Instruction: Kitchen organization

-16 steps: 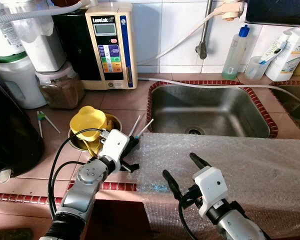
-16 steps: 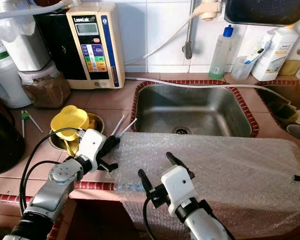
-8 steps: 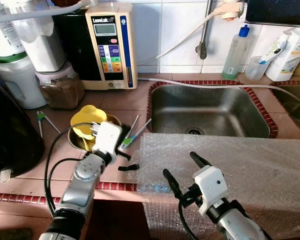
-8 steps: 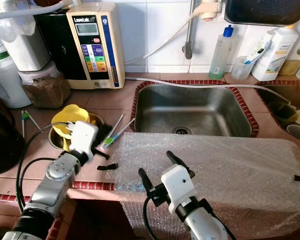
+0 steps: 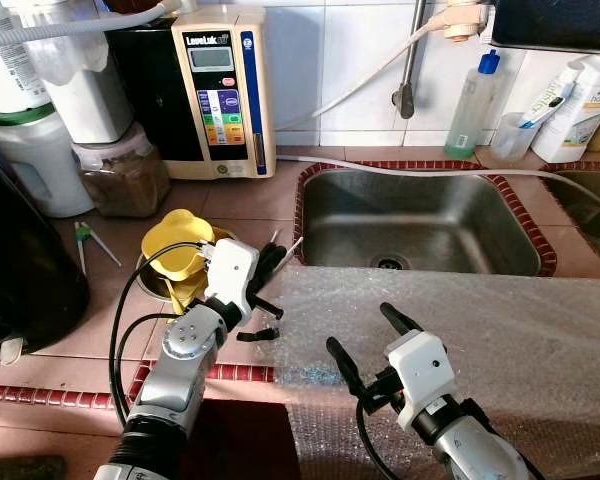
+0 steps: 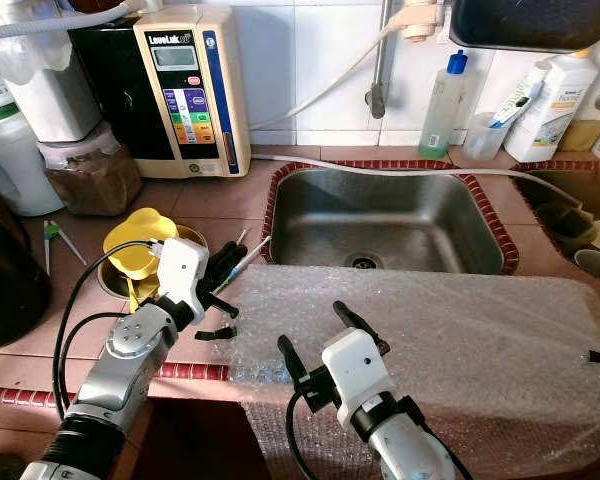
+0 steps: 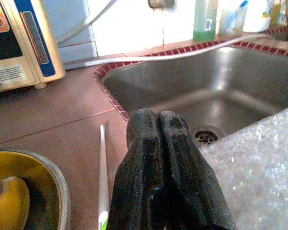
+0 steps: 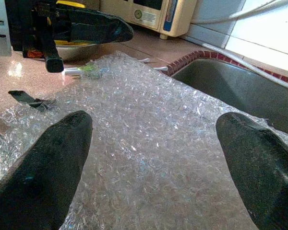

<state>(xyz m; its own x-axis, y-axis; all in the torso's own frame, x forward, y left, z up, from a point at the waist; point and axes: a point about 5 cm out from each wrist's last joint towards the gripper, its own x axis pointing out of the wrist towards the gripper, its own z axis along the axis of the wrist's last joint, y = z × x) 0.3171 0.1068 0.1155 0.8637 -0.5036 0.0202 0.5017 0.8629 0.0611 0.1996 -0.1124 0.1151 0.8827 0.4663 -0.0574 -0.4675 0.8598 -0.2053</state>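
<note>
Tiled countertop beside the sink (image 5: 420, 215): the left gripper (image 5: 268, 268), fingers pressed together and empty, hovers directly over the training chopsticks, whose long axes run toward the sink; the right gripper (image 6: 310, 345) hangs wide over bubble wrap (image 5: 460, 310).

steel sink (image 5: 420, 215) glossy; bubble wrap (image 5: 480, 330) crinkly; tile counter (image 5: 240, 200) smooth
</note>
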